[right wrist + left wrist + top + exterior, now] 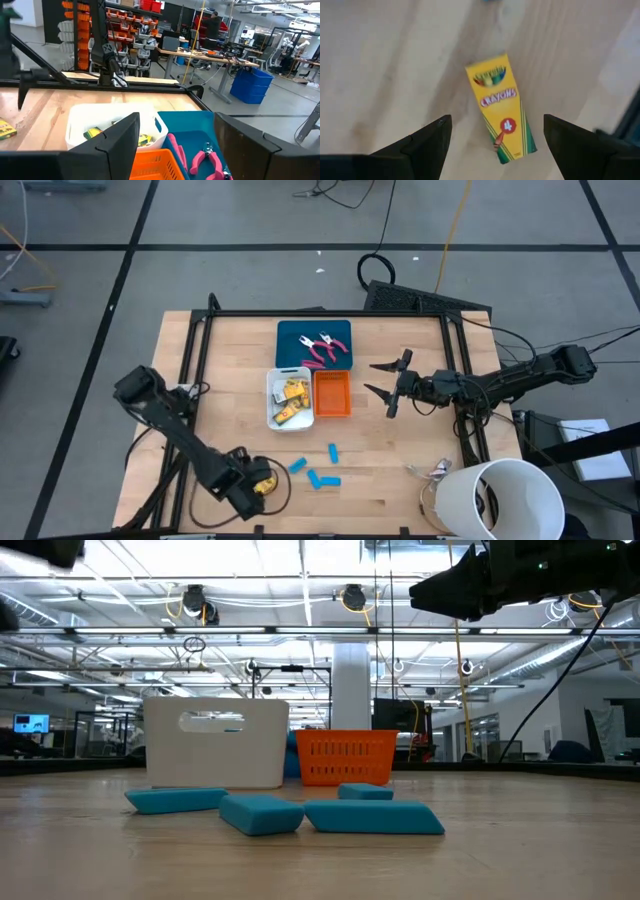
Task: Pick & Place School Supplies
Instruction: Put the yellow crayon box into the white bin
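Observation:
A yellow crayon box (502, 107) lies flat on the wooden table near its near edge (267, 488). My left gripper (496, 120) hovers over it, open, with one finger on each side and touching nothing. Blue oblong pieces (322, 478) (375, 817) lie on the table just right of it. More yellow boxes (291, 395) sit in the white tray (272, 412). Two pink-handled pliers (322, 348) lie in the teal tray (290, 338). My right gripper (385, 385) (177, 125) is open, held in the air right of the orange tray (332, 393).
A big white cup (505, 500) lies at the table's near right corner beside some crumpled wrapping (432, 472). The three trays cluster at the table's middle. Bare wood stretches left of the trays and between the blue pieces and the cup.

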